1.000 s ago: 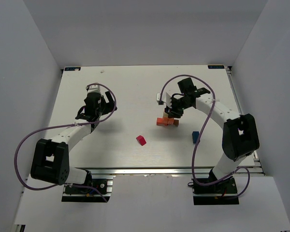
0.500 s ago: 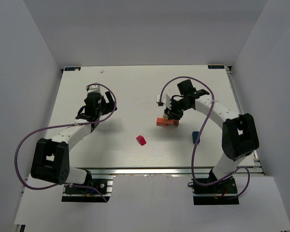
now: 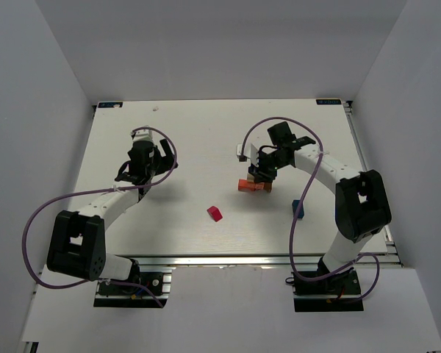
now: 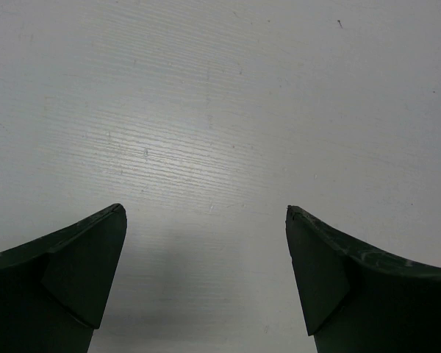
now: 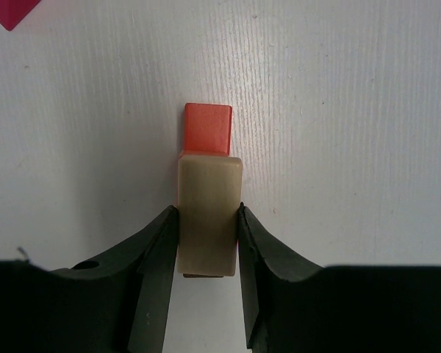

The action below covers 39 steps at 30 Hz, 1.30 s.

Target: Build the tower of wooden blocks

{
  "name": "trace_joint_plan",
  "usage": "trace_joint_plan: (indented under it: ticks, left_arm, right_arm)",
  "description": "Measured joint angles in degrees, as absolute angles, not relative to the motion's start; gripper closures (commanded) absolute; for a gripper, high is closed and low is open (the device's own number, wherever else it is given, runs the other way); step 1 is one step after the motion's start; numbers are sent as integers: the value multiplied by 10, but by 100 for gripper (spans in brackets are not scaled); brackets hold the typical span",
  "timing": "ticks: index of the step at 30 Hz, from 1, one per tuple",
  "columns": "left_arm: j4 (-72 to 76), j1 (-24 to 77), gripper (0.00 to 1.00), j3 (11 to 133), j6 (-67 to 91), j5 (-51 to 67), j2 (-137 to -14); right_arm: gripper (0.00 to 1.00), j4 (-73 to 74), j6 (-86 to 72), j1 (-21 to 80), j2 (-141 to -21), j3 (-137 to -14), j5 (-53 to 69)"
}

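In the right wrist view my right gripper [image 5: 208, 220] is shut on a tan block [image 5: 209, 209], one finger pressed to each long side. The tan block lies over an orange-red block [image 5: 208, 128], whose end sticks out beyond it. A brown sliver shows under its near end. From above, the right gripper [image 3: 262, 173] sits over the low orange-red stack [image 3: 250, 186] right of the table's middle. A magenta-red block [image 3: 215, 213] and a blue block [image 3: 298, 208] lie apart on the table. My left gripper [image 4: 204, 213] is open and empty over bare table.
The left arm [image 3: 132, 175] rests over the left half of the white table [image 3: 191, 140]. Grey walls close in three sides. A corner of the magenta-red block [image 5: 11, 10] shows at the top left of the right wrist view.
The right arm has shifted very slightly while its gripper stays over the stack. The left arm has not moved.
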<state>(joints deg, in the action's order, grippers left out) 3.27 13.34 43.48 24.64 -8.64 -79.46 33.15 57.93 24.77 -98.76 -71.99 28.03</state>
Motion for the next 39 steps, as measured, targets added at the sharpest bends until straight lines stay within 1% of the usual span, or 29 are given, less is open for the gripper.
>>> trace_joint_plan:
  ticks: [10,18,23,25,36,39]
  left_arm:
    - [33,133,2,435,246,-88,-795]
    - [33,133,2,435,246,-89,-795]
    - [33,133,2,435,246,-89,-795]
    - [33,133,2,435,246,-89,-795]
    - [33,133,2,435,246,-90,-803]
    - [32,133,2,435,246,-90,-804]
  right_arm:
    - [72,328,576,248,-988,-719,279]
    - [70,329,579,248,-988,-714,276]
    - [68,328,580,248,-988,-714,276]
    - [65,328,580,248,-988,-714,276]
    - [63,329,585,249,-988,-714,276]
    - [60,329,585,249,-988,-714,276]
